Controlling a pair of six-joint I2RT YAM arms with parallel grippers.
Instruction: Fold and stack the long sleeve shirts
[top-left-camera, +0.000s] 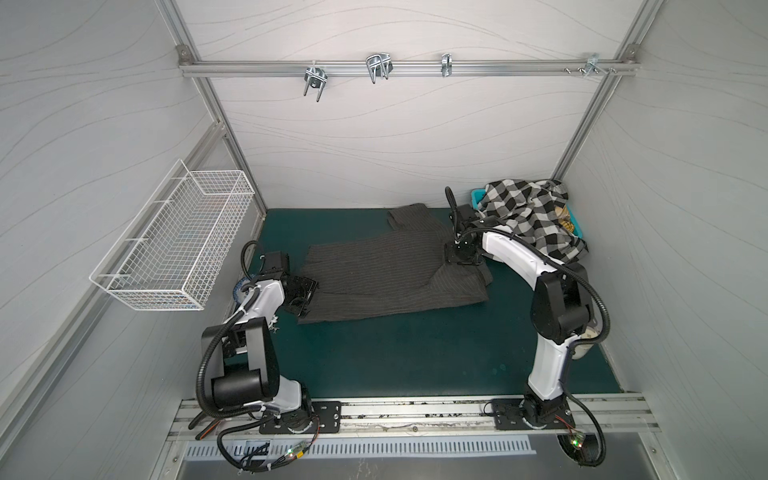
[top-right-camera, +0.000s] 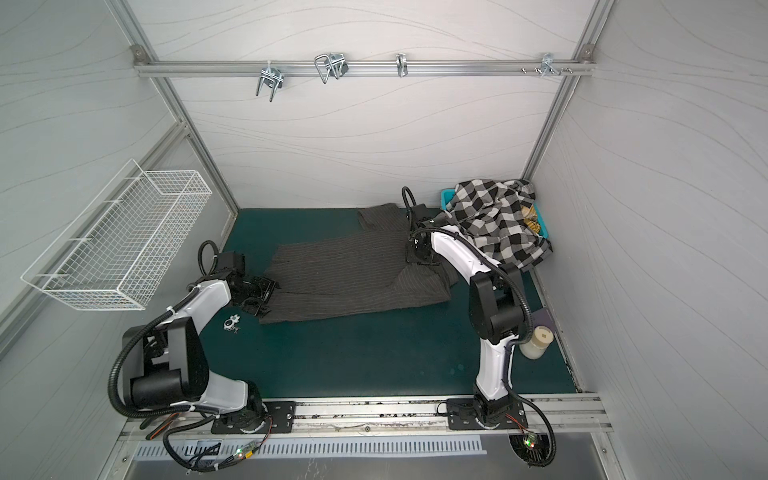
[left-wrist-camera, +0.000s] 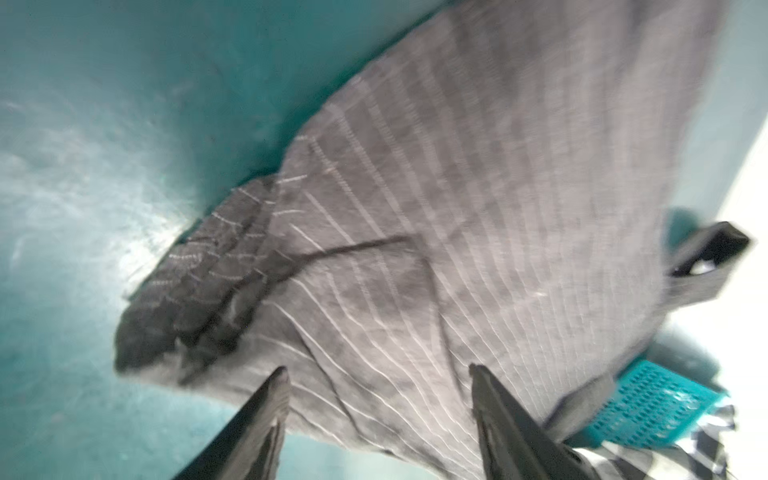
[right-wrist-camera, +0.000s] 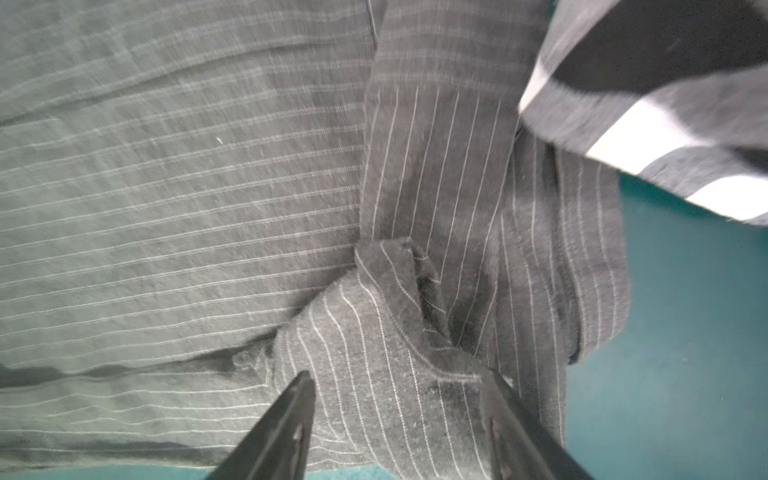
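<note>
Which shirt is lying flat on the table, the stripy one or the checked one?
The stripy dark shirt. It lies spread out on the green table, while the checked shirt is heaped over the teal basket in the far corner.

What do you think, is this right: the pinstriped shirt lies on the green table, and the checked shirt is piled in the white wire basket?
Not quite. Both top views show the checked shirt piled on the teal basket in the far right corner, not in the white wire basket. The pinstriped shirt does lie on the green table.
</note>
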